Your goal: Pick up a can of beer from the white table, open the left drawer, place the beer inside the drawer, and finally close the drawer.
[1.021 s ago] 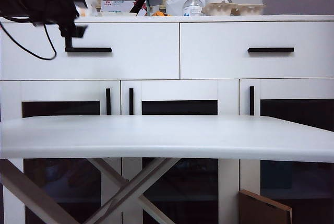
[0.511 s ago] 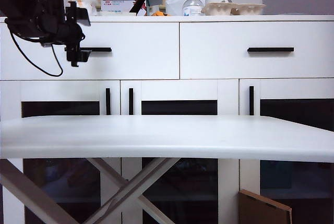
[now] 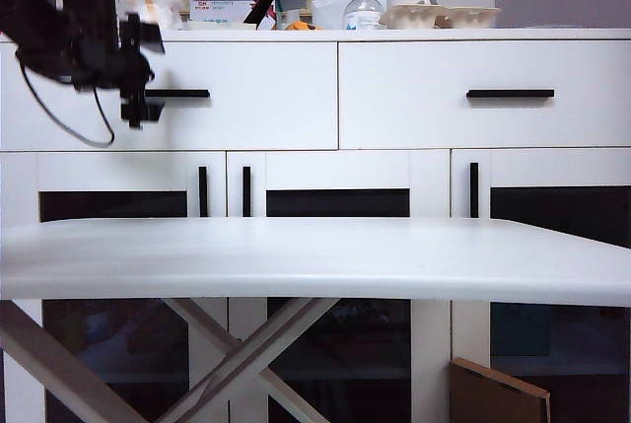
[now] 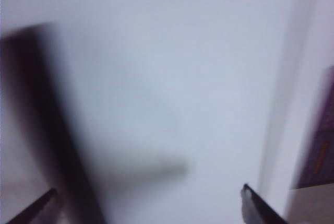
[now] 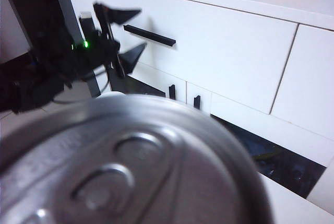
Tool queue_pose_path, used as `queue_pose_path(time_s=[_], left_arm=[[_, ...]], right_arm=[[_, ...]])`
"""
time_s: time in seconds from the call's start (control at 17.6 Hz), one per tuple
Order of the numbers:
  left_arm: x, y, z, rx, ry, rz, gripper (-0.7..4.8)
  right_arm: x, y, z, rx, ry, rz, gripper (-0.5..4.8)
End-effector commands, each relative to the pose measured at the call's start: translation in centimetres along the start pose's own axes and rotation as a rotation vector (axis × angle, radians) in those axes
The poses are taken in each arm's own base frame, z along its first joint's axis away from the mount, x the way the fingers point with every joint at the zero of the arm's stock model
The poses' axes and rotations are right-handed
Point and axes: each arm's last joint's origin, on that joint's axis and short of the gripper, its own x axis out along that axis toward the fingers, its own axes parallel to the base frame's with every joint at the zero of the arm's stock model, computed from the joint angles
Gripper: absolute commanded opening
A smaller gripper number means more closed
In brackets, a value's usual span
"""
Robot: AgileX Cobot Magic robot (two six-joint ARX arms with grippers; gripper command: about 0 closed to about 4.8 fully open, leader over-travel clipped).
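The can of beer (image 5: 130, 166) fills the right wrist view, its silver lid and pull tab close to the lens. My right gripper is shut on it, fingers hidden behind the can, and is out of the exterior view. My left gripper (image 3: 144, 73) is open in front of the left drawer (image 3: 256, 117), which is closed. Its jaws stand one above the other around the left end of the black bar handle (image 3: 182, 94). The right wrist view shows that gripper (image 5: 141, 28) spread at the handle (image 5: 154, 36). The white table (image 3: 394, 255) spans the foreground.
On the cabinet top stand a pump bottle (image 3: 364, 9), egg cartons (image 3: 444, 17) and boxes (image 3: 222, 11). The right drawer (image 3: 483, 132) is closed. Dark-glass doors with vertical handles sit below. A cardboard piece (image 3: 498, 393) leans on the floor at the right.
The left arm came down from the upper left to the height of the drawer handle. Its jaws opened wide around the handle's end. The drawer stayed closed.
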Motion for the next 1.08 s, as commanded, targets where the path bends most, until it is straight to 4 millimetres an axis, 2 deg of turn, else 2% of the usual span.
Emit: queue_pose_path(time_s=[0.06,0.28,0.45,0.51,0.68,0.79,0.85,1.08], left_arm=[[0.9,0.1,-0.1,0.006,0.003,-0.021,4.79],[0.9,0.6,-0.3,0.002,-0.006,0.02,4.79],[1.0,1.1,-0.3,0.001,-0.005,0.028,4.55],[1.1,1.4,-0.4,0.001,-0.004,0.03,4.09],[1.2,1.7,-0.4,0.028,-0.001,0.017,1.2],[1.2,1.7,-0.5,0.051,0.007,0.014,0.15],[1.2,1.7,-0.5,0.052,0.007,0.016,-0.06],[1.1,1.4,-0.5,0.123,0.021,-0.022,-0.06]], right_arm=[[-0.7,0.2,1.2,-0.024,-0.082,0.006,0.53],[-0.7,0.2,1.2,-0.024,-0.082,0.006,0.53],[-0.7,0.2,1.2,-0.024,-0.082,0.006,0.53],[-0.7,0.2,1.2,-0.024,-0.082,0.006,0.53],[-0.7,0.2,1.2,-0.024,-0.082,0.006,0.53],[-0.7,0.2,1.2,-0.024,-0.082,0.006,0.53],[-0.7,0.2,1.2,-0.024,-0.082,0.006,0.53],[-0.7,0.2,1.2,-0.024,-0.082,0.006,0.53]])
